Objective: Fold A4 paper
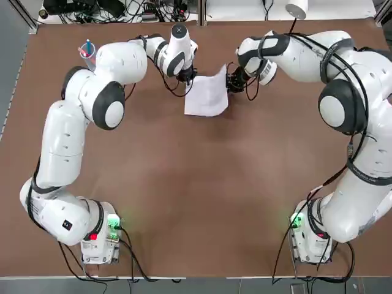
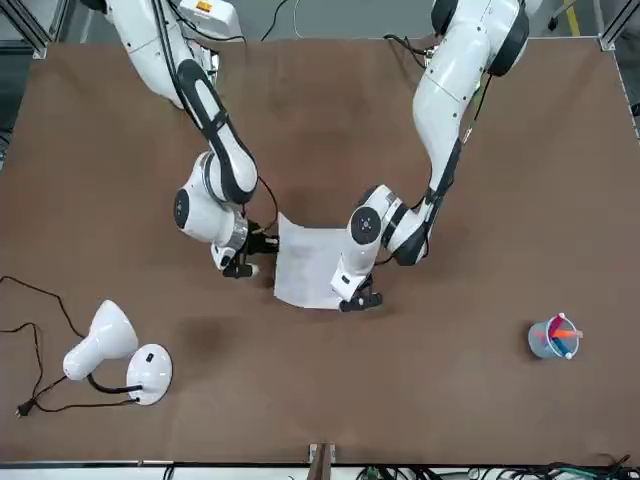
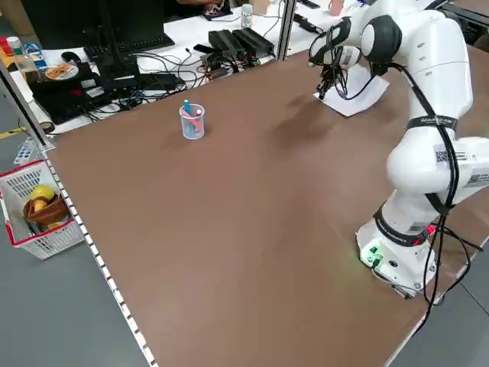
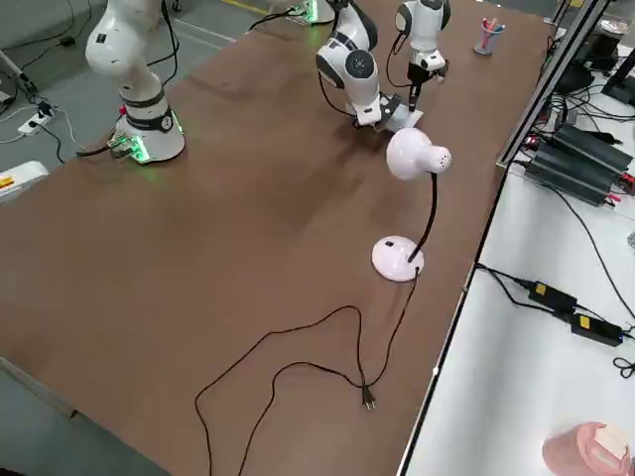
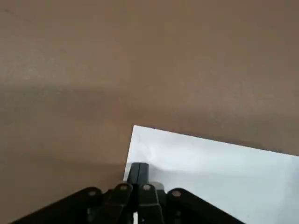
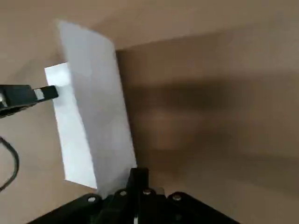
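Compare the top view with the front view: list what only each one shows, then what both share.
Only the top view shows both arm bases with their green lights. Only the front view shows the whole white lamp with its black cord; the top view catches just a white bit of it at the far table edge. Both show the A4 paper, partly lifted, with the left gripper shut on one edge and the right gripper shut on the opposite edge, plus the cup of pens.

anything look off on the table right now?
Nothing damaged or spilled. The A4 paper is mid-fold, one edge lifted off the table by the right gripper while the left gripper pins the opposite edge.
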You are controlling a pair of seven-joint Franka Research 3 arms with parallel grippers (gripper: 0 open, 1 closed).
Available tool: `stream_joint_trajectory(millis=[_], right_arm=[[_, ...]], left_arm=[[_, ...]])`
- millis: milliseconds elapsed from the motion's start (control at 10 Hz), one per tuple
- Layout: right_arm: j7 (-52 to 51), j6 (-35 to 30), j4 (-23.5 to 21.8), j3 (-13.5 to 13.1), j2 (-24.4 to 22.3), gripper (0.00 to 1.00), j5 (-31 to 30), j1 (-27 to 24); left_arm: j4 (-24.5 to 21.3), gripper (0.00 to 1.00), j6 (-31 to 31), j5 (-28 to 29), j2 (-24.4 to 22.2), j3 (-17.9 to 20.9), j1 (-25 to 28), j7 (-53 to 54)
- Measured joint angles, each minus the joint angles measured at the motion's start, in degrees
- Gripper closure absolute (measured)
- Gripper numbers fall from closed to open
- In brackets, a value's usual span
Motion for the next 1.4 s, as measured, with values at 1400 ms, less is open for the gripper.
stream_joint_trajectory(millis=[1400], right_arm=[[-0.4, 1.3, 3.7, 3.1, 1.6, 0.95, 8.7, 2.1]], left_arm=[[-0.3, 0.99, 0.4, 0.0, -0.1, 0.1, 0.0, 0.0]])
